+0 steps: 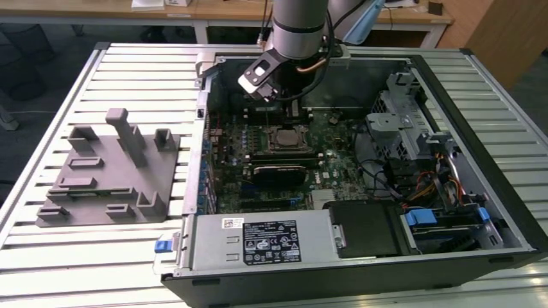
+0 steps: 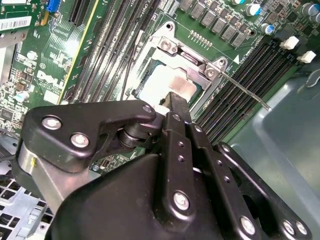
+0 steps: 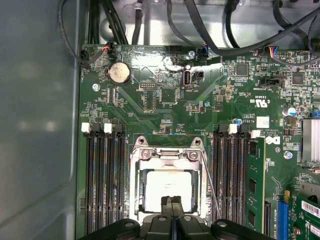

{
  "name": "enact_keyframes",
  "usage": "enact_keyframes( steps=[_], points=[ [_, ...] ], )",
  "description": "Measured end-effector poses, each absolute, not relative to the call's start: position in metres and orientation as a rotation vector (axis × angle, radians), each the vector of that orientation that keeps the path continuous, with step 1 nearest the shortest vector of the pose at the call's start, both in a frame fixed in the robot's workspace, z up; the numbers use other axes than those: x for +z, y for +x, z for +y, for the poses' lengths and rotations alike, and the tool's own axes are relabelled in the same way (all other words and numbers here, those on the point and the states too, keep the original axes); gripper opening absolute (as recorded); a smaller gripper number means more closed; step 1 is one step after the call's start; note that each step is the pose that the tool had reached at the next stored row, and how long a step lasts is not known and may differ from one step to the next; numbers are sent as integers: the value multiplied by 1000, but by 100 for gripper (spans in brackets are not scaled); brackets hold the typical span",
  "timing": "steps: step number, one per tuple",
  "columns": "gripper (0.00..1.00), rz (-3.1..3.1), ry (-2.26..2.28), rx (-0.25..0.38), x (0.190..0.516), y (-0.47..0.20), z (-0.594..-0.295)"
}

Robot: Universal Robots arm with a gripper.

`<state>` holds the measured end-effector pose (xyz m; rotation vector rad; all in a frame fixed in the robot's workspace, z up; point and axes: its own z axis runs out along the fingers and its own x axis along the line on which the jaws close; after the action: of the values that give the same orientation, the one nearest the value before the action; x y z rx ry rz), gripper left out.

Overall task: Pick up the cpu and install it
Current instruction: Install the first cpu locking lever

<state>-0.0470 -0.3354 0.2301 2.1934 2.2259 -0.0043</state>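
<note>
— Exterior view first: open computer case, arm reaching down over the far half of the motherboard.
— First wrist view next: socket frame between the memory slots, cpu lying flat inside it, silvery top up.
— Gripper?
— Jaws pressed together, gripping nothing, tips just over the cpu's edge.
— Risk?
— Probably skewing the chip or bending socket pins, if pushed down off-centre.
</note>
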Motion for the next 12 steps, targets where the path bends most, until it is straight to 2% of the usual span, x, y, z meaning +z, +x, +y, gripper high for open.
enact_keyframes(
  steps=[12],
  points=[
    [11,2356,2052,-2,233,-47,-335]
  ],
)
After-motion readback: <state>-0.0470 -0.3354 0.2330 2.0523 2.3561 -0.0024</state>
